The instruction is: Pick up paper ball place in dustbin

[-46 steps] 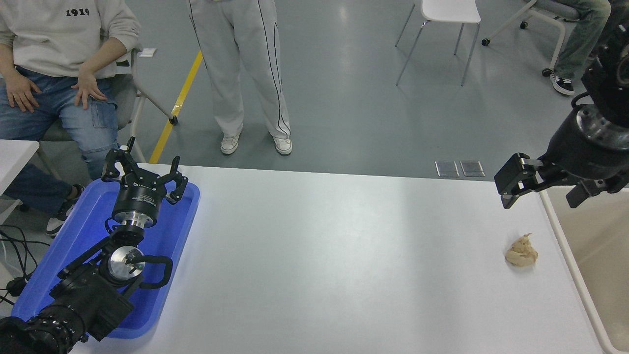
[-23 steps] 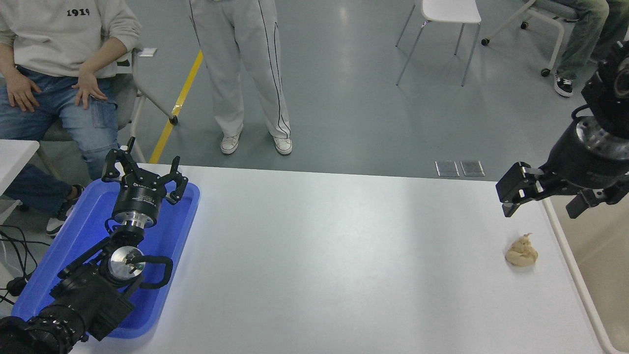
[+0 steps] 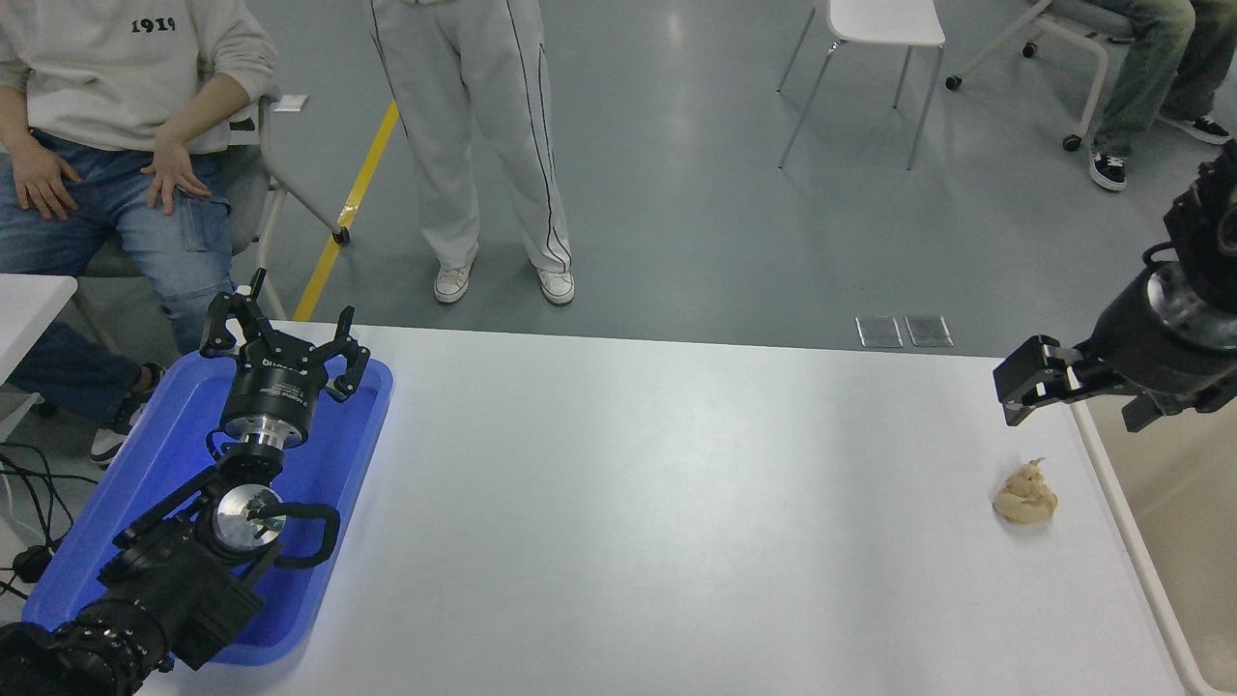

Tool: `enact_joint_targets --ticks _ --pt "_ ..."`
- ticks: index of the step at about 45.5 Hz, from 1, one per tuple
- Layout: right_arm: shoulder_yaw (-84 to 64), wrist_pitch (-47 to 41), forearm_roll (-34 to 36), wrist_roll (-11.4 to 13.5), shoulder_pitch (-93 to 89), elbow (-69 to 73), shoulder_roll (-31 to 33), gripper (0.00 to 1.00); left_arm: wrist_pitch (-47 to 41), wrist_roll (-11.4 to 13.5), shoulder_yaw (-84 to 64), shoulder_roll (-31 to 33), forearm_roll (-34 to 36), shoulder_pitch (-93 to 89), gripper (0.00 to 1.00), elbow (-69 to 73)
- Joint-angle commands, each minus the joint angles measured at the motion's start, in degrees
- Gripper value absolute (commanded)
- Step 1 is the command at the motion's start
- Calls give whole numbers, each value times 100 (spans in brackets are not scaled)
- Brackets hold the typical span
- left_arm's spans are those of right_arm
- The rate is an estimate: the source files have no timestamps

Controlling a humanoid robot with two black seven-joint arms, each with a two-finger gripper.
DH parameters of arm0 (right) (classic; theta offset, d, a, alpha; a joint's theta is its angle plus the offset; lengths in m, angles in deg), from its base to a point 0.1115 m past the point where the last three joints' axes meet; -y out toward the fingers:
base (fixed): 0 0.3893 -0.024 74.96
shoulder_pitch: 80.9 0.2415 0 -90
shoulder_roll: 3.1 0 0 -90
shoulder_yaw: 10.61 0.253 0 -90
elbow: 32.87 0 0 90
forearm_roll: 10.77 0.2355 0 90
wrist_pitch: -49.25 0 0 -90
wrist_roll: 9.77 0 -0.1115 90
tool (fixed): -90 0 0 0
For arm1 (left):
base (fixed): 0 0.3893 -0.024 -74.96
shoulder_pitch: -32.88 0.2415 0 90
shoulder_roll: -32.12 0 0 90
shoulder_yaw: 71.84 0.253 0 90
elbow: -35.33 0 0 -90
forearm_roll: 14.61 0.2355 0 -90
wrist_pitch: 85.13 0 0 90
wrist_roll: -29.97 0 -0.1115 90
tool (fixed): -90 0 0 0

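The paper ball (image 3: 1026, 495), a crumpled tan wad, lies on the white table (image 3: 676, 503) near its right edge. My right gripper (image 3: 1078, 406) hangs open above and a little behind it, empty, its two fingers spread apart over the table's edge. The dustbin (image 3: 1121, 527) shows as a pale rim and beige inside along the right border, just right of the ball. My left gripper (image 3: 282, 338) is parked open over the blue tray at the lower left.
A shallow blue tray (image 3: 116, 541) lies under the left arm. One person sits at the far left, another stands behind the table's far edge. A white chair (image 3: 875, 39) stands further back.
The right gripper has come down and shifted slightly right, closer to the paper ball. The ball and the left arm have not moved.
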Motion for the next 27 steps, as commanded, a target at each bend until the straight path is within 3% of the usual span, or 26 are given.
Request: enact_joint_targets --ticks 1,27 --pt "244 511 -99 -2 -832 -522 61 100 0 1 0 -2 1 0 100 0" --pt "1633 933 -661 15 -3469 -2508 52 100 0 1 0 -2 1 0 100 0"
